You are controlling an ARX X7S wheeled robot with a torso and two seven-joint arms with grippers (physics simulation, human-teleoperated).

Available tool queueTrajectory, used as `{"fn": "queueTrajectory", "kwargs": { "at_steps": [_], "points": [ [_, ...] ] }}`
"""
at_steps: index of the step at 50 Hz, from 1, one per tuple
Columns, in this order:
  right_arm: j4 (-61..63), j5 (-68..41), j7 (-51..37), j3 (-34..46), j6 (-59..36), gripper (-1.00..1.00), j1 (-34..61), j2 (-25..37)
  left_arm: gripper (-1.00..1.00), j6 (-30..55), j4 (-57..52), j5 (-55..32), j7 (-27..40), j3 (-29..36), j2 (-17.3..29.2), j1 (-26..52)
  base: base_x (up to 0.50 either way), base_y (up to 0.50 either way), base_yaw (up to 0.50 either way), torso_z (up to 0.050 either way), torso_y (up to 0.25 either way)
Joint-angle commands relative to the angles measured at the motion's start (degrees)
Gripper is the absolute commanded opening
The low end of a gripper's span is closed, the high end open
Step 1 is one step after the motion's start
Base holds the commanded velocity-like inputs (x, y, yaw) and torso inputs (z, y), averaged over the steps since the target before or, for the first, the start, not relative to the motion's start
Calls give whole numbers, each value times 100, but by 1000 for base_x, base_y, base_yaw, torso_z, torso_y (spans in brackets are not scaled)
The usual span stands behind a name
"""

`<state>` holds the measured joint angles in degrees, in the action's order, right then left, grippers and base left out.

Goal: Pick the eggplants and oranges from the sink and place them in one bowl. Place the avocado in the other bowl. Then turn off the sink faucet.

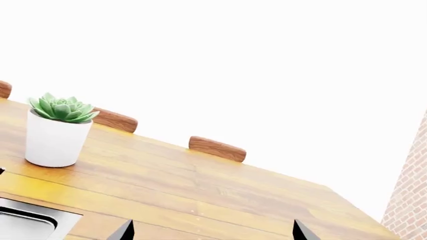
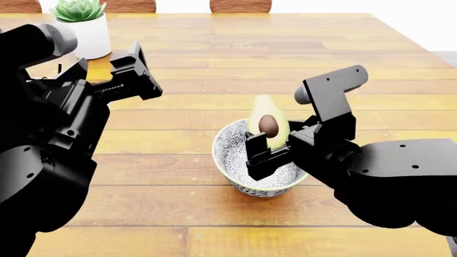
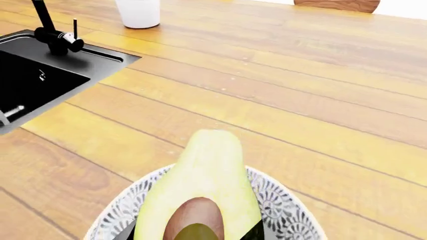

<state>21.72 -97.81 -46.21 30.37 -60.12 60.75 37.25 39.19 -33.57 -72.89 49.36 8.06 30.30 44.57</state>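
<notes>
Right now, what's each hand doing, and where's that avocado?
Right hand shut on the avocado, holding it upright over the patterned bowl. Left hand raised above the table, open, empty. Nothing in the way.

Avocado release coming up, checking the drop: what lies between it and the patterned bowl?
Nothing: in the head view the avocado, gripped by the right gripper, hangs directly over the bowl.

Both arms are matte black with rounded housings, black joints and black fingers (image 2: 258,160).
</notes>
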Motion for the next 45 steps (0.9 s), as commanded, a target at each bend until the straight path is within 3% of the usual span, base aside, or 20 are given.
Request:
{"fn": "queueTrajectory", "kwargs": {
  "at_steps": [1,27,28,45],
  "points": [
    [-119,6,158,27,-16,-100,-84,-10,100,-16,-11,17,5,17,9,-21,0,0,0,0,0],
    [-227,-25,220,91,45,-100,-217,15,100,-8,-17,-32,34,79,-2,50,0,0,0,0,0],
    [-216,-21,208,92,43,100,-208,20,100,-9,-18,-32,35,81,-3,51,0,0,0,0,0],
    [-146,-22,213,69,119,100,-197,23,100,-36,-57,-48,46,86,15,24,0,0,0,0,0]
  ]
}}
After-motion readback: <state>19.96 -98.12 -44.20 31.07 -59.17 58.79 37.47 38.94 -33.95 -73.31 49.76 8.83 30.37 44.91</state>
